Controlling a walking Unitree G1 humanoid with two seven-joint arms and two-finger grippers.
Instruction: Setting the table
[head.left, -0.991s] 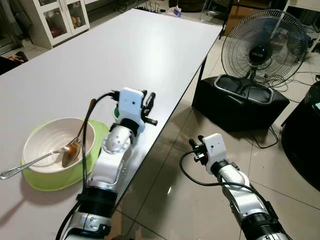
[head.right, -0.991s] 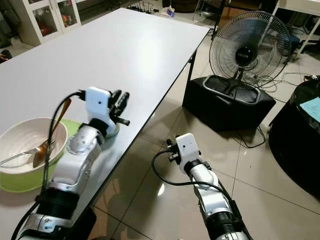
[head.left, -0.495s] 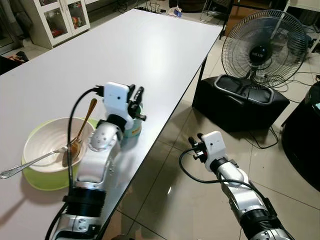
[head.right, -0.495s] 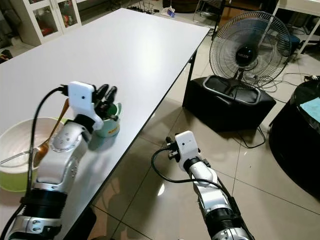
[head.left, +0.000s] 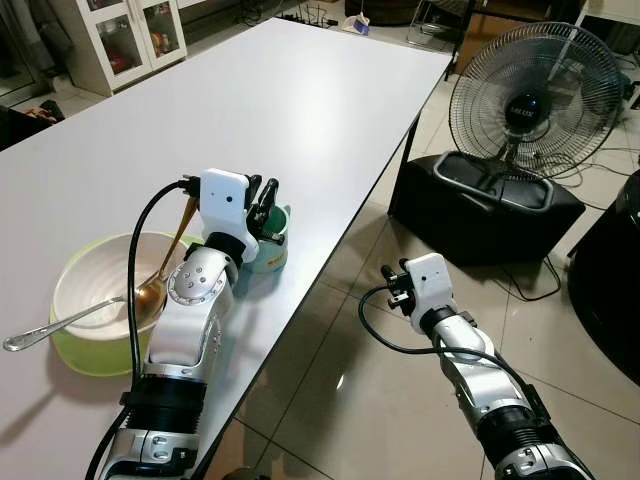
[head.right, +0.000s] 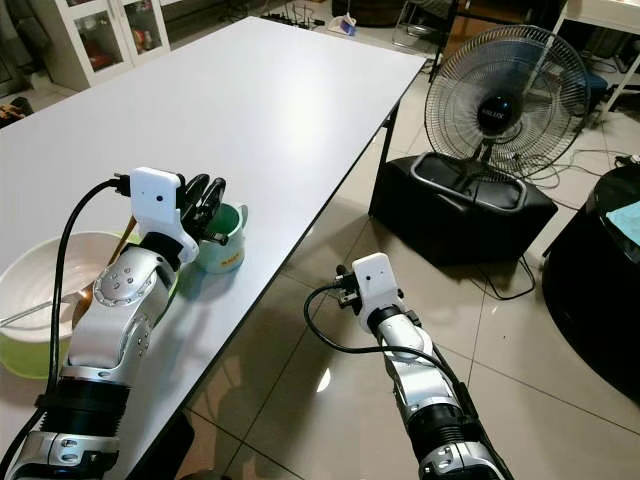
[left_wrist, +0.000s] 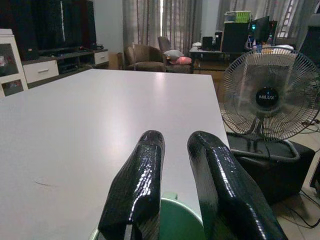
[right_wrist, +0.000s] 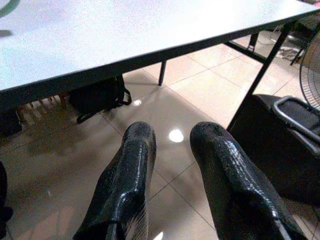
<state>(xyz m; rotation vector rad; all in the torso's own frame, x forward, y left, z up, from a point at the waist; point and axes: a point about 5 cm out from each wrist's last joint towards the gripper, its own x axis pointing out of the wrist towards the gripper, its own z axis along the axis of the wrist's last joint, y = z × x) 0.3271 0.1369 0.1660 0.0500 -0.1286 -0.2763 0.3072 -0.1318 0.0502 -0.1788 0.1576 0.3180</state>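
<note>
Cup: green cup (head.right: 222, 238), centre-left of frame, on white table (head.left: 300, 100) near its edge, beside bowl (head.left: 100, 290).
Left gripper (head.left: 262, 200): fingers nearly together above cup rim; grasp uncertain.
Right gripper (right_wrist: 170, 165): empty, slightly parted, over floor.
Advice: seat cup flat, well inboard, before letting go.

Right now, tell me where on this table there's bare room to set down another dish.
The white table is bare from the green cup away to its far end, and on its left side above the white bowl. The near corner is crowded: bowl with spoons on a green plate, cup and left gripper bunched together.
</note>
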